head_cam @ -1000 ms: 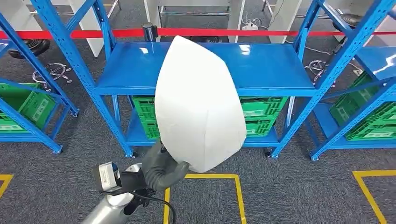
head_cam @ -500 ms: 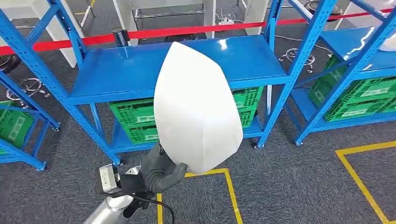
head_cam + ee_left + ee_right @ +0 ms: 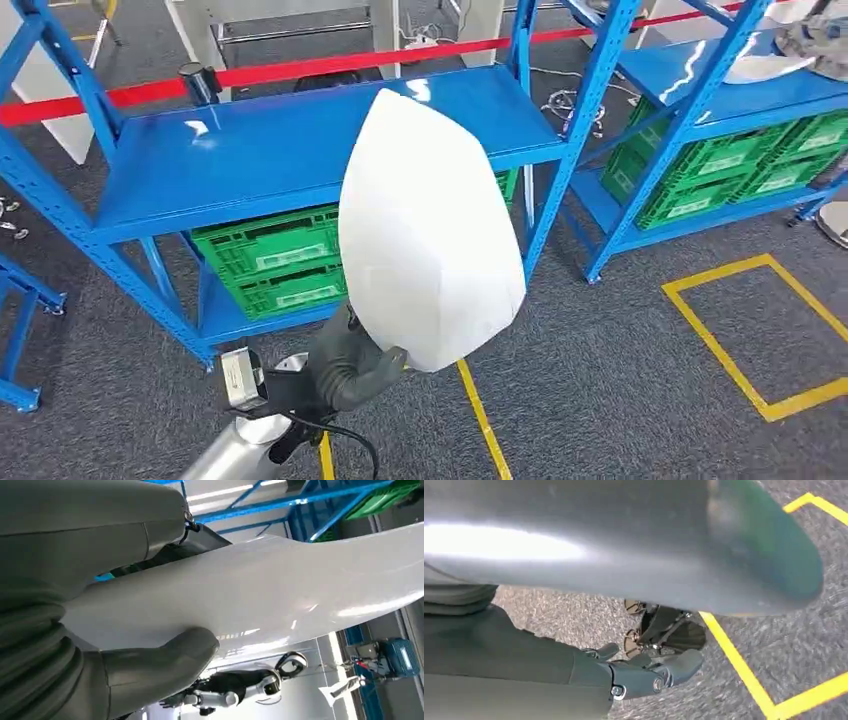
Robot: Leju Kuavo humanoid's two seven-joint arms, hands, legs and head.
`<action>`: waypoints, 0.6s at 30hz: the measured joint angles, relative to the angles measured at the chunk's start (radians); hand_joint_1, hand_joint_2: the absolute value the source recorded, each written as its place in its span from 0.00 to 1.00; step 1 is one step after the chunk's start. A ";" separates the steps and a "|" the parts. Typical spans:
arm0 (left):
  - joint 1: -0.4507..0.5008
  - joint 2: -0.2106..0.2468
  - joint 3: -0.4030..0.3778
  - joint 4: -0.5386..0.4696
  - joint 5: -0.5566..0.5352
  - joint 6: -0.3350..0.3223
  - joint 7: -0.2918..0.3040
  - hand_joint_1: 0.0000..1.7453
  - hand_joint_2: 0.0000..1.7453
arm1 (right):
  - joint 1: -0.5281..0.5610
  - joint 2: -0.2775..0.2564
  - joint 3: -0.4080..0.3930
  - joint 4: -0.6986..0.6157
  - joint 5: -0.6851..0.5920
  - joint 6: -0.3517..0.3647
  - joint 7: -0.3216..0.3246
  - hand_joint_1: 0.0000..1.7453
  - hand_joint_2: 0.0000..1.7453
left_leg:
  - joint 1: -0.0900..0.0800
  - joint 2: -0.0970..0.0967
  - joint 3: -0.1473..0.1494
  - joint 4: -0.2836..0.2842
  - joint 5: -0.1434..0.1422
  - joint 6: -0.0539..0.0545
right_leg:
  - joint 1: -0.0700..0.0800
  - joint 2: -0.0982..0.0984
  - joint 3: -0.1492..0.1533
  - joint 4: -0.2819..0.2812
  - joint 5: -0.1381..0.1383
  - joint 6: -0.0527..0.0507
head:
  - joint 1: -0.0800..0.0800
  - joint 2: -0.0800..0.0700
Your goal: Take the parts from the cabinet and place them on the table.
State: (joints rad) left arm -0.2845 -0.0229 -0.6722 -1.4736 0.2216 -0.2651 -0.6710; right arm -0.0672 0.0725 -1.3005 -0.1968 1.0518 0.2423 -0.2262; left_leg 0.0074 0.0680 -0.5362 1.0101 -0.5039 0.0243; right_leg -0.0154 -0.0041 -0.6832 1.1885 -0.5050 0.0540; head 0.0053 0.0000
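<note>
A large white curved shell part (image 3: 430, 230) stands upright in front of me in the head view, over the grey carpet. My left hand (image 3: 355, 365) grips its lower left edge. In the left wrist view the thumb (image 3: 160, 660) presses on the part's glossy surface (image 3: 280, 595) while the fingers lie on its other side. In the right wrist view my right hand's own gloved thumb is close to the camera. That hand's fingers (image 3: 674, 667) stretch out below it.
A blue rack (image 3: 280, 140) with a bare upper shelf and green crates (image 3: 270, 255) below stands straight ahead. A second blue rack (image 3: 740, 90) at the right carries another white part (image 3: 765, 65). Red barrier tape (image 3: 300, 72) runs behind. Yellow floor lines (image 3: 740, 360) mark the carpet.
The whole scene has slid left in the head view, so the camera has turned right. The white part and my left hand keep their place in the picture.
</note>
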 joint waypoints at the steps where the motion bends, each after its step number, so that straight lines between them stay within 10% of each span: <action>1: -0.007 -0.002 0.000 0.000 0.000 -0.004 0.000 1.00 1.00 | -0.001 -0.001 0.000 0.000 -0.004 -0.003 0.000 0.00 0.00 | 0.000 0.009 0.001 0.002 -0.002 -0.002 | 0.000 -0.018 0.058 -0.098 0.035 -0.002 | 0.000 0.000; 2: -0.018 -0.006 -0.001 0.000 0.000 -0.009 0.003 1.00 1.00 | -0.003 -0.001 0.000 0.000 -0.007 -0.005 0.000 0.00 0.00 | -0.004 0.018 0.001 0.005 -0.005 -0.007 | 0.005 -0.065 0.094 -0.176 0.035 -0.012 | 0.001 0.000; 7: -0.049 -0.015 -0.010 0.000 0.001 -0.023 0.009 1.00 1.00 | -0.003 -0.001 -0.011 0.000 -0.020 -0.016 0.006 0.00 0.00 | -0.010 0.047 0.009 -0.001 -0.012 -0.036 | 0.002 -0.021 0.091 -0.179 0.047 -0.045 | -0.001 0.000; 10: -0.064 -0.017 -0.014 -0.002 0.005 -0.035 0.018 1.00 1.00 | -0.008 0.001 -0.024 0.000 -0.037 -0.048 0.063 0.00 0.00 | -0.003 -0.052 -0.058 0.163 -0.112 -0.048 | -0.002 0.005 0.090 -0.182 0.051 -0.057 | -0.011 0.000; 13: -0.064 -0.016 -0.016 -0.002 0.010 -0.039 0.035 1.00 1.00 | -0.006 0.001 -0.041 0.000 -0.051 -0.101 0.139 0.00 0.00 | -0.003 -0.065 -0.140 0.324 -0.156 -0.049 | -0.001 0.041 0.087 -0.181 0.052 -0.057 | -0.014 0.000; 16: -0.064 -0.013 -0.018 -0.011 0.012 -0.040 0.037 1.00 1.00 | -0.002 -0.004 -0.060 0.000 -0.063 -0.148 0.191 0.00 0.00 | 0.000 -0.084 -0.049 0.117 -0.023 -0.042 | -0.002 0.081 0.089 -0.177 0.054 -0.052 | -0.018 0.000; 18: -0.060 -0.003 -0.018 -0.023 -0.006 -0.036 0.036 1.00 1.00 | -0.002 -0.014 -0.071 0.000 -0.063 -0.161 0.205 0.00 0.00 | 0.006 -0.162 -0.006 0.009 -0.007 -0.035 | 0.002 0.101 0.081 -0.172 0.056 -0.040 | -0.018 0.000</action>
State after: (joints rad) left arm -0.3443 -0.0263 -0.6901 -1.4968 0.2159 -0.3014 -0.6348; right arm -0.0695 0.0580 -1.3710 -0.1968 0.9888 0.0809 -0.0210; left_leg 0.0130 -0.0939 -0.5426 1.0195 -0.5111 -0.0111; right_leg -0.0139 0.0973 -0.6023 1.0168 -0.4495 0.0143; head -0.0126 0.0000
